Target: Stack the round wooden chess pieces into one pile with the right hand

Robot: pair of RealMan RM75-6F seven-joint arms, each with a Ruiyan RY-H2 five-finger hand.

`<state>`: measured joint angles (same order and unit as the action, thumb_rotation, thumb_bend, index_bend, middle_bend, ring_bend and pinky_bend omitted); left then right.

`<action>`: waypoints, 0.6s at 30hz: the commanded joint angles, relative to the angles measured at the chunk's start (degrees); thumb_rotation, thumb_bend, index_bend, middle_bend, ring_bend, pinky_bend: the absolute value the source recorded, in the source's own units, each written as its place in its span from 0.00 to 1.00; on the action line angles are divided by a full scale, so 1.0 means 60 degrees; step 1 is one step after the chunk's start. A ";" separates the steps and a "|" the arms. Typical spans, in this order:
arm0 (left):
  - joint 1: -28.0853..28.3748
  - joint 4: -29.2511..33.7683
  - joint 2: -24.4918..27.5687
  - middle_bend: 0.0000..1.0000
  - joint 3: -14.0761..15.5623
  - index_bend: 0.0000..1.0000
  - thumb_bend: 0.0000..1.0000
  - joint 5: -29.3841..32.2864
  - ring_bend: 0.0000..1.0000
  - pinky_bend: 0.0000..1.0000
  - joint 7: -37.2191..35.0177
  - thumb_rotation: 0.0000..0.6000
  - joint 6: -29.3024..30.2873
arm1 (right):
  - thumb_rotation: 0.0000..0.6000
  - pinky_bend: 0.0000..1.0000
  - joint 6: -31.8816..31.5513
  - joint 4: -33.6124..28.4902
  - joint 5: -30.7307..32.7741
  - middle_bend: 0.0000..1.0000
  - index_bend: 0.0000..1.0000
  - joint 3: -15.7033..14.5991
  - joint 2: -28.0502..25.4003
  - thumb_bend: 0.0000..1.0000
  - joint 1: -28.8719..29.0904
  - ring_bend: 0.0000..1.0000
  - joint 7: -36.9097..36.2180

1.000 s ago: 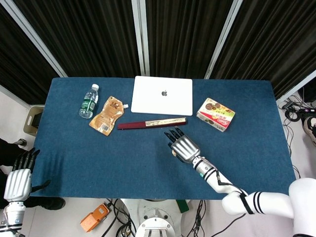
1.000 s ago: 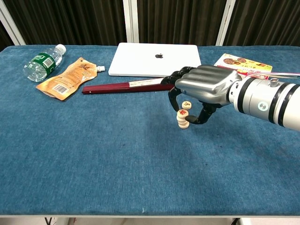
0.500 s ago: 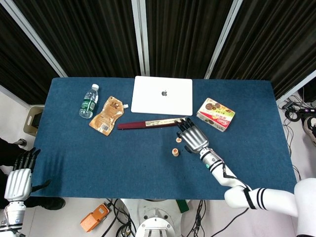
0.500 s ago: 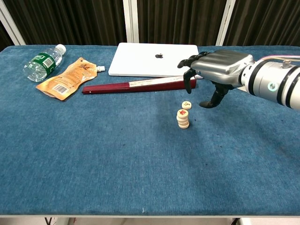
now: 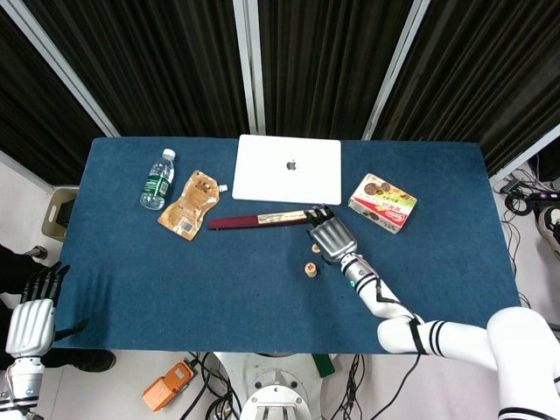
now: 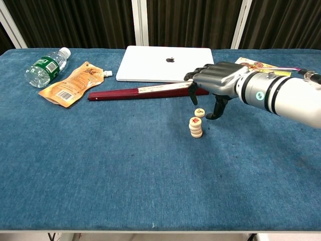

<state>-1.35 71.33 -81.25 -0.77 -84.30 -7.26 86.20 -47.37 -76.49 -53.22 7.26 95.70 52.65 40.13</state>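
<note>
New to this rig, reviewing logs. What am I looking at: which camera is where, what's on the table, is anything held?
It is a two-armed robot with human-like hands, steered remotely. One picture looks down from its head, the other looks forward from its chest.

The right hand hovers above one loose chess piece and holds nothing, fingers apart. Beside that piece stands a short pile of chess pieces. The left hand hangs idle off the blue table, at its edge.

Also on the table: a white laptop, a dark red folded fan, a water bottle, an orange pouch and a snack box.
</note>
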 commanded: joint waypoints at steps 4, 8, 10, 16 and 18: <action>-0.0018 -0.0023 -0.0011 0.01 0.0007 0.09 0.05 0.0023 0.00 0.00 -0.0014 1.00 -0.0010 | 1.00 0.06 0.0060 0.0220 0.0134 0.10 0.50 -0.0050 0.0159 0.38 0.0118 0.00 0.0077; -0.0031 -0.0054 -0.0023 0.01 0.0013 0.09 0.05 0.0026 0.00 0.00 -0.0030 1.00 -0.0007 | 1.00 0.06 0.0108 0.0373 0.0217 0.10 0.51 -0.0091 0.0278 0.39 0.0178 0.00 0.0075; -0.0033 -0.0064 -0.0026 0.01 0.0017 0.09 0.05 0.0024 0.00 0.00 -0.0040 1.00 -0.0011 | 1.00 0.06 0.0121 0.0432 0.0237 0.10 0.52 -0.0102 0.0324 0.41 0.0196 0.00 0.0053; -0.0049 -0.0112 -0.0045 0.01 0.0013 0.09 0.05 0.0028 0.00 0.00 -0.0081 1.00 0.0003 | 1.00 0.06 0.0050 0.0545 0.0161 0.12 0.56 -0.0119 0.0372 0.46 0.0190 0.00 -0.0097; -0.0051 -0.0127 -0.0047 0.01 0.0014 0.09 0.05 0.0016 0.00 0.00 -0.0100 1.00 0.0014 | 1.00 0.06 -0.0047 0.0444 0.0073 0.12 0.57 -0.0117 0.0276 0.46 0.0153 0.00 -0.0164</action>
<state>-1.66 70.57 -81.54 -0.69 -84.21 -7.86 86.29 -47.42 -73.57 -52.58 6.56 97.59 53.68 39.32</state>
